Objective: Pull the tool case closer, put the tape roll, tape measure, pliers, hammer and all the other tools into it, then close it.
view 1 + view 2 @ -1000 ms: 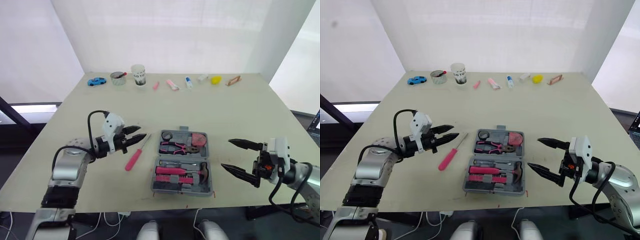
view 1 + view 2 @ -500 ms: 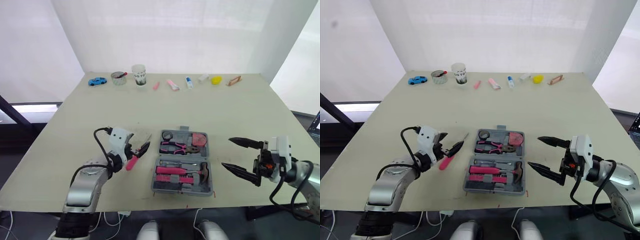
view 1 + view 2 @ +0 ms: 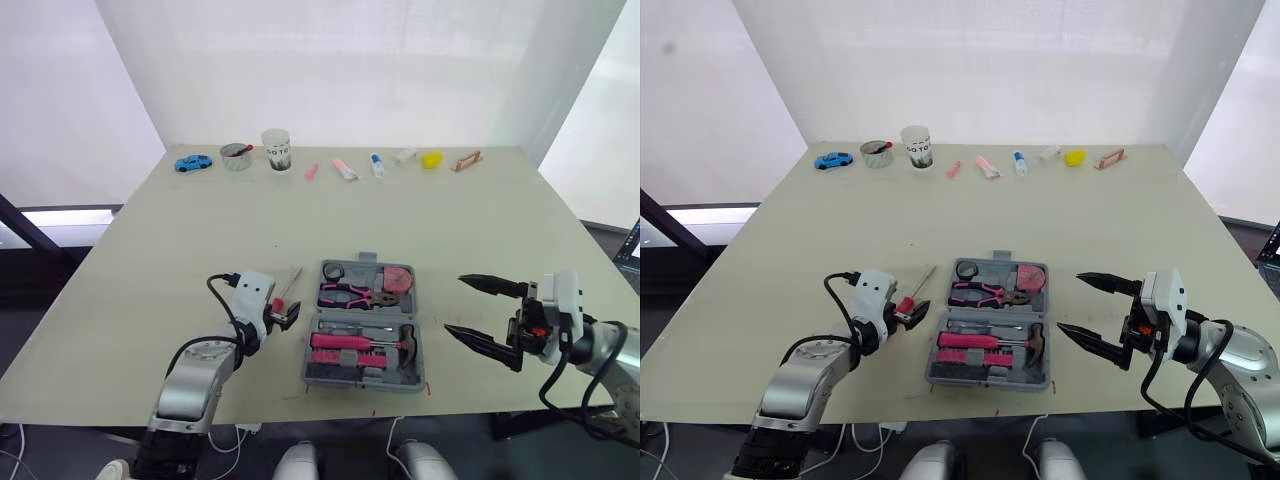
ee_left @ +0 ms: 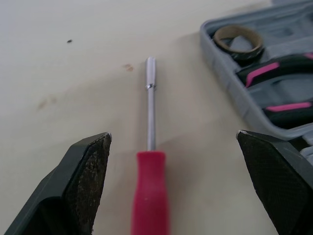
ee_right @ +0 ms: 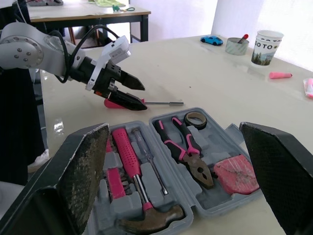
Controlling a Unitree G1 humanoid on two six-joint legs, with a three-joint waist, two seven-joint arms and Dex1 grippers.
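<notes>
Just left of the open tool case (image 3: 365,385), low in the frame's middle, the pink-handled screwdriver (image 4: 150,161) lies with its handle between the spread fingers of the left gripper (image 3: 283,314), shaft pointing straight away from it, while the right gripper (image 3: 455,304), also open, hangs beyond the case.

Pale desk (image 3: 480,230) carries an open grey tool case (image 3: 365,386) up front, a red-handled screwdriver (image 4: 149,166) just beside it, and far back a blue toy car (image 3: 193,162), a paper cup (image 3: 276,150) and possibly a tin (image 3: 236,157).
</notes>
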